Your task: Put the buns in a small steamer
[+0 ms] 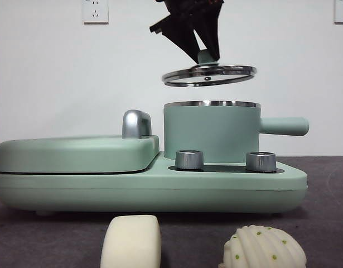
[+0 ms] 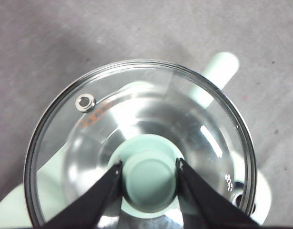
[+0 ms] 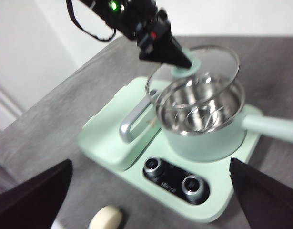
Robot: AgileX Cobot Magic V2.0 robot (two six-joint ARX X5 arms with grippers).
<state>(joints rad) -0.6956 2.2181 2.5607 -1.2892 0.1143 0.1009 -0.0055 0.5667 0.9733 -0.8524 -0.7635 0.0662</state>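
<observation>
Lid (image 1: pixel 209 75) off the pot is the only step done so far. The left hand (image 2: pixel 149 168) is clenched on the lid's green knob (image 2: pixel 148 179), one black jaw on each side of it, and holds the glass lid in the air straight above the small steamer (image 1: pixel 210 133), clear of its steel rim. In the right wrist view the pot's steel inside shows bare, with no bun in it.

The steamer sits on the mint green cooker base (image 1: pixel 160 190), behind the two chrome dials (image 1: pixel 189 159), its straight handle (image 1: pixel 284 126) sticking out to one side. Beside it on the same base lies the flat griddle lid (image 1: pixel 71 153) with its chrome handle (image 1: pixel 136 124), shut.

Both buns lie on the grey bench (image 1: pixel 48 234) at its front edge, in front of the base and not touching it: the smooth loaf bun (image 1: pixel 131 241), and near it the ridged shell bun (image 1: pixel 264 247) with green dots. Neither is being held.

The right hand (image 3: pixel 146 191) waits well back from the cooker, jaws spread wide and gripping nothing, with the smooth bun well below and ahead of it on the bench.

By my reading the task is at an early stage. Left to do: take the lid aside or keep it raised, then carry each bun in turn into the open pot, and probably put the lid back on.
</observation>
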